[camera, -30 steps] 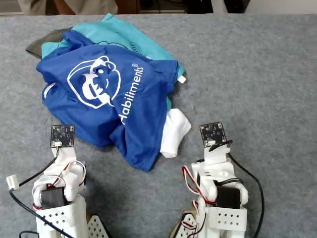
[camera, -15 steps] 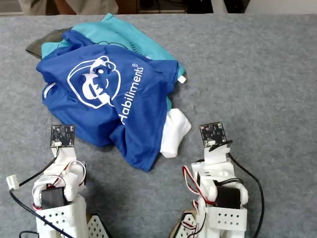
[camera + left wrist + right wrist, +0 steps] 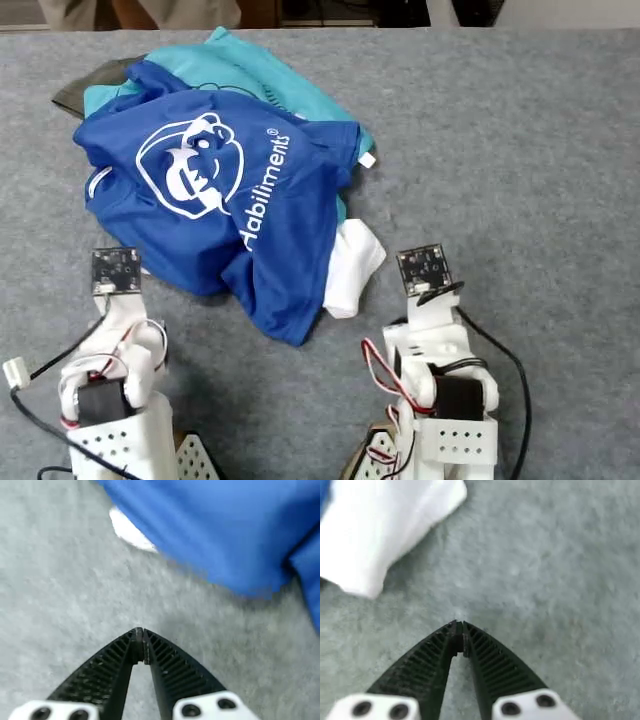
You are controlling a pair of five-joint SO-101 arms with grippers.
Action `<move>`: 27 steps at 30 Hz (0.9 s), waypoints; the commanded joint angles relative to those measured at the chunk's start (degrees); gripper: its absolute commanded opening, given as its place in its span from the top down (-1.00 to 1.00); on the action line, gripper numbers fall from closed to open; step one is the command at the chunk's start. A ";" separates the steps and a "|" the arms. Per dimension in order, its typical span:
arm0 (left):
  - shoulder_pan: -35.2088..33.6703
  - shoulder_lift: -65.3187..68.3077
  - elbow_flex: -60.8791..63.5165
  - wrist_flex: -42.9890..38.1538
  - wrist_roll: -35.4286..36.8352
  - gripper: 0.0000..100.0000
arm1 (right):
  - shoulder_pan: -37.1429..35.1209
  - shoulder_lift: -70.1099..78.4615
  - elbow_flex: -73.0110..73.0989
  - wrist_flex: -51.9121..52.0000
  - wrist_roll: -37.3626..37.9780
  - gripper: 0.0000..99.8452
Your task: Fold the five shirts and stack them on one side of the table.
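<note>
A grey counter (image 3: 520, 150) carries a crumpled heap of shirts on its far left half, none yet folded. The blue shirt (image 3: 230, 200) lies on top, its length running diagonally from the far left toward the near middle. It covers a teal shirt (image 3: 250, 75), with a dark shirt (image 3: 85, 88) at the far left and a white shirt (image 3: 352, 265) poking out at its near right edge. The left gripper (image 3: 139, 640), clenched on nothing, hangs over bare counter just short of the blue hem, and looks the nearer arm to it. The right gripper (image 3: 458, 632), likewise clenched and empty, sits just beside the white shirt.
</note>
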 commanded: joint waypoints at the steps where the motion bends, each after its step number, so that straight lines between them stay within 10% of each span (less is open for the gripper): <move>1: -3.69 -0.48 -9.58 -2.73 -0.18 0.96 | -0.92 -6.46 -2.86 -5.27 -0.09 0.99; 15: -25.67 20.18 -61.19 -2.29 -0.18 0.96 | -11.30 10.24 -43.47 -9.14 -9.14 0.99; 27: -32.79 59.30 -100.92 29.71 -0.26 0.96 | -28.62 63.52 -84.44 -9.05 -21.54 0.93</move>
